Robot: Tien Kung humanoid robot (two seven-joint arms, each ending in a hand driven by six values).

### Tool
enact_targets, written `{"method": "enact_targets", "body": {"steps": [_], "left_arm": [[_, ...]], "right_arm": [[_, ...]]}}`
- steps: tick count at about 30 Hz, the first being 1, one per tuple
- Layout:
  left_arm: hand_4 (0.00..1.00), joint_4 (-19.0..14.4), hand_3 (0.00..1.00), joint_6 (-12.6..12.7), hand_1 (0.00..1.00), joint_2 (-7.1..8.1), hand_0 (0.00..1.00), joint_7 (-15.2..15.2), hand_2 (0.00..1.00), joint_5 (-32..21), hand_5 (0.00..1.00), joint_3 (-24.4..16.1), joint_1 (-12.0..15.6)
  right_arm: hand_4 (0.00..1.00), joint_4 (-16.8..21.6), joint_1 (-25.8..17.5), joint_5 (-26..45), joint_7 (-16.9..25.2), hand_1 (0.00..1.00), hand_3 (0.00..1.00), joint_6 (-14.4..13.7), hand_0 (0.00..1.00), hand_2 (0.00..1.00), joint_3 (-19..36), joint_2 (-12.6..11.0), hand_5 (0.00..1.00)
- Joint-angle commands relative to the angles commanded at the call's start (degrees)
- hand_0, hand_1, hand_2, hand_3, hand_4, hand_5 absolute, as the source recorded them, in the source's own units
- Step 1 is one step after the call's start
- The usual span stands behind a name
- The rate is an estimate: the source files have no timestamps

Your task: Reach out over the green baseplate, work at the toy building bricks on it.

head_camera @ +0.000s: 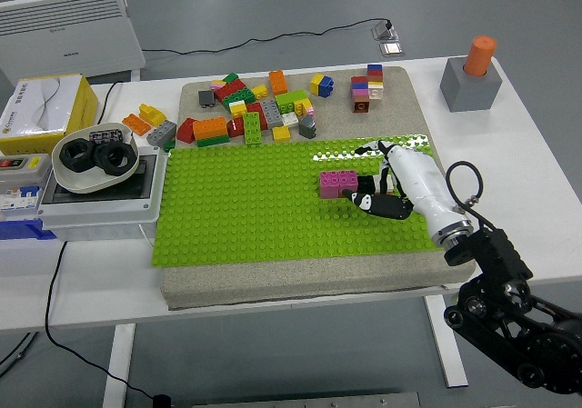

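The green baseplate (245, 208) lies on a grey mat in the middle of the table. A pink brick block (337, 184), two bricks side by side, sits on the plate right of centre. My right hand (362, 177), white with black fingers, reaches in from the lower right and hovers at the block's right end. Its thumb (368, 148) points left, beyond the block, and the other fingers (373, 204) lie just in front of the block's right corner. The fingers hold a black and white brick pair. The left arm is out of view.
A pile of loose bricks (250, 108) and a small brick stack (367, 86) lie behind the plate. A grey block with an orange peg (473, 81) stands at the far right. A bowl of black nuts (95, 161) on a grey box and a yellow box (41, 108) stand at the left.
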Motion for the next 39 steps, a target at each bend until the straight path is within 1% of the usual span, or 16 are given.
{"method": "enact_targets", "body": {"steps": [3, 4, 7, 15, 17, 25, 26, 27, 33, 34, 39], "left_arm": [[0.75, 0.0, 0.689, -0.05, 0.618, -0.07, 0.734, 0.0, 0.53, 0.03, 0.724, 0.17, 0.09], [0.75, 0.0, 0.689, -0.09, 0.62, -0.05, 0.733, 0.01, 0.535, 0.09, 0.722, 0.21, 0.07], [0.75, 0.0, 0.689, -0.18, 0.62, 0.01, 0.733, 0.0, 0.535, 0.33, 0.722, 0.38, -0.14], [0.75, 0.0, 0.689, -1.0, 0.619, 0.53, 0.734, 0.58, 0.538, 1.03, 0.721, 1.34, -1.14], [0.749, 0.0, 0.692, -1.15, 0.62, 0.65, 0.734, 0.72, 0.543, 1.1, 0.72, 1.49, -1.27], [0.748, 0.0, 0.692, -1.42, 0.621, 1.0, 0.735, 1.0, 0.546, 0.97, 0.716, 2.15, -1.44], [0.748, 0.0, 0.692, -1.42, 0.621, 1.0, 0.735, 0.97, 0.546, 1.03, 0.716, 2.15, -1.46], [0.744, 0.0, 0.69, -1.42, 0.622, 0.99, 0.735, 0.91, 0.558, 1.08, 0.709, 2.19, -1.5], [0.744, 0.0, 0.69, -1.62, 0.622, 0.98, 0.735, 0.46, 0.558, 1.13, 0.709, 2.76, -1.87], [0.744, 0.0, 0.69, -1.61, 0.627, 0.98, 0.735, 0.4, 0.599, 1.27, 0.702, 2.72, -1.94], [0.744, 0.0, 0.69, -0.81, 0.627, 1.17, 0.735, -0.54, 0.599, 1.01, 0.702, 2.56, -2.45]], "right_arm": [[0.806, 1.61, -3.4, 3.71, 3.39, 0.072, 0.666, -1.06, 0.078, 0.2, 3.42, -0.29, 0.345], [0.728, 1.9, -4.38, 4.81, 4.4, 0.057, 0.661, -1.29, 0.062, 0.19, 4.45, -0.22, 0.302], [0.728, 1.92, -6.23, 7.98, 6.55, 0.057, 0.661, -1.65, 0.062, 0.19, 6.15, 0.5, 0.302], [0.721, 1.3, -6.96, 10.72, 7.76, 0.053, 0.659, -1.94, 0.06, 0.188, 7.18, 1.07, 0.305], [0.737, 1.1, -6.97, 11.52, 8.06, 0.048, 0.658, -2.06, 0.055, 0.184, 7.43, 1.07, 0.315], [0.73, -0.54, -7.23, 18.2, 10.48, 0.045, 0.653, -2.74, 0.053, 0.18, 7.67, 0.89, 0.309], [0.73, -0.41, -7.25, 17.72, 10.32, 0.045, 0.653, -2.74, 0.053, 0.18, 7.82, 0.87, 0.309], [0.732, 0.01, -7.26, 16.61, 9.8, 0.047, 0.649, -2.73, 0.059, 0.181, 8.11, 0.82, 0.343], [0.732, 2.31, -7.01, 9.32, 7.03, 0.047, 0.649, -2.39, 0.059, 0.181, 9.57, 0.54, 0.343], [0.69, 2.47, -6.95, 8.25, 6.84, 0.062, 0.649, -2.37, 0.072, 0.19, 9.73, 0.5, 0.306], [0.69, 2.62, -6.88, 6.75, 6.63, 0.062, 0.649, -2.34, 0.072, 0.19, 9.83, 0.34, 0.306]]}}
